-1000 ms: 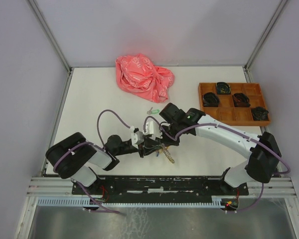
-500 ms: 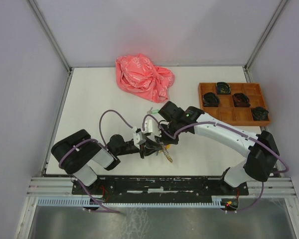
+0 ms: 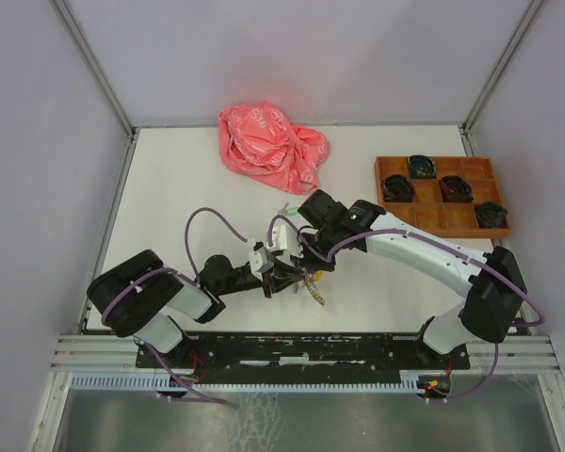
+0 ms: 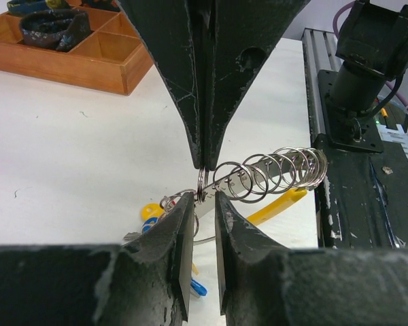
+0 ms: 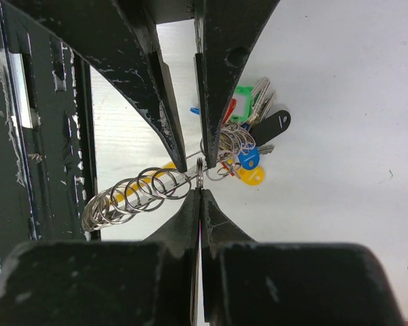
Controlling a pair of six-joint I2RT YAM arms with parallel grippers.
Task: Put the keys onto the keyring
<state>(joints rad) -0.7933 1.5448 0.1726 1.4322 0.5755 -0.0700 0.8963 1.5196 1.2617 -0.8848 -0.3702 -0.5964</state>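
Note:
My right gripper point(image 5: 200, 190) is shut on a single silver keyring point(image 5: 200, 171), holding it on edge above the table. In the left wrist view that keyring point(image 4: 201, 183) stands between the tips of my left gripper point(image 4: 204, 197), whose jaws are open with a narrow gap, one on each side. The right gripper point(image 4: 204, 163) comes down onto it from above. Both grippers meet near the table's front middle point(image 3: 297, 270). One of the keys, with a pale green tag point(image 3: 283, 209), peeks out behind the right wrist; the rest is hidden.
A row of spare rings point(image 4: 272, 173) is strung on a yellow-handled bar point(image 4: 275, 205) beside the held ring. A bunch of keys with coloured tags point(image 5: 248, 136) lies just beyond. A wooden tray point(image 3: 433, 232) sits at the right, a pink bag point(image 3: 271, 146) at the back.
The left gripper's jaws have narrowed around the held ring, and the left arm has shifted slightly. The right gripper has stayed shut on the ring.

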